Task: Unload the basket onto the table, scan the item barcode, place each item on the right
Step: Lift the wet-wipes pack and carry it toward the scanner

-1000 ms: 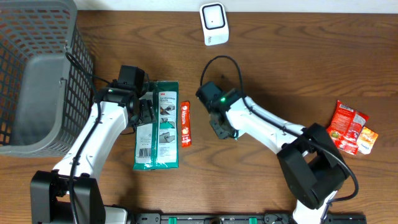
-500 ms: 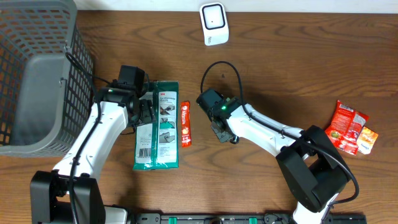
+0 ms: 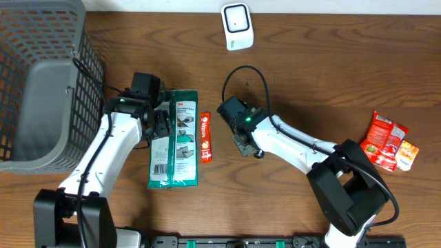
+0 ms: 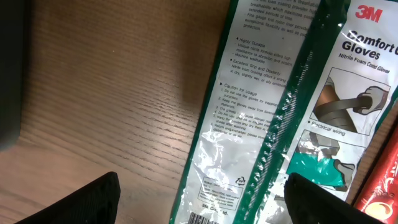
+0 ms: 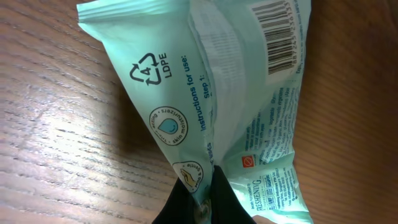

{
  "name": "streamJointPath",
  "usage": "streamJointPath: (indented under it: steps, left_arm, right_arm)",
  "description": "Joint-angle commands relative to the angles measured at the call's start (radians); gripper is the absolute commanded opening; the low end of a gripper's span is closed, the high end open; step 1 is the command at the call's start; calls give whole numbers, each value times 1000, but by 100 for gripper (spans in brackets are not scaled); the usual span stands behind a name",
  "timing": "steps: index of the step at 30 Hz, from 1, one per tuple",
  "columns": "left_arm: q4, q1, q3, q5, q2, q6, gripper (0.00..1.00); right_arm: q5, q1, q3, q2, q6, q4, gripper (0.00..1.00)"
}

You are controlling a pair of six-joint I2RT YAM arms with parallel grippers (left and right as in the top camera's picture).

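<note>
A grey mesh basket [image 3: 27,41] stands at the table's [image 3: 324,76] left edge. A green glove pack [image 3: 176,155] lies flat near it, a slim red packet [image 3: 206,138] just beside the pack on its right. Far right, a red pouch [image 3: 384,140] touches a small orange one [image 3: 408,155]

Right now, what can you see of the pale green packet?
The packet is a soft, glossy mint-green plastic pouch with a crimped seam down its back. Print shows a recycling mark, usage instructions and a barcode near one corner. The right pincer pinches its lower edge, crumpling it.
</note>
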Motion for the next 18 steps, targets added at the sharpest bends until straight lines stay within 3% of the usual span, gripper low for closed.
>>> streamJointPath:
  steps: [1,7,11,18]
  left_arm:
    - [0,6,15,-6,-7,5,85]
    - [0,6,15,-6,-7,5,85]
    - [0,6,15,-6,-7,5,85]
    - [0,6,16,-6,-7,5,85]
  right_arm:
    - [-135,1,32,-66,5,-1,1]
    - [-151,5,53,-235,9,-8,1]
    - [-171,-7,53,-332,115,-8,1]
    - [-546,-111,54,-418,150,74,1]
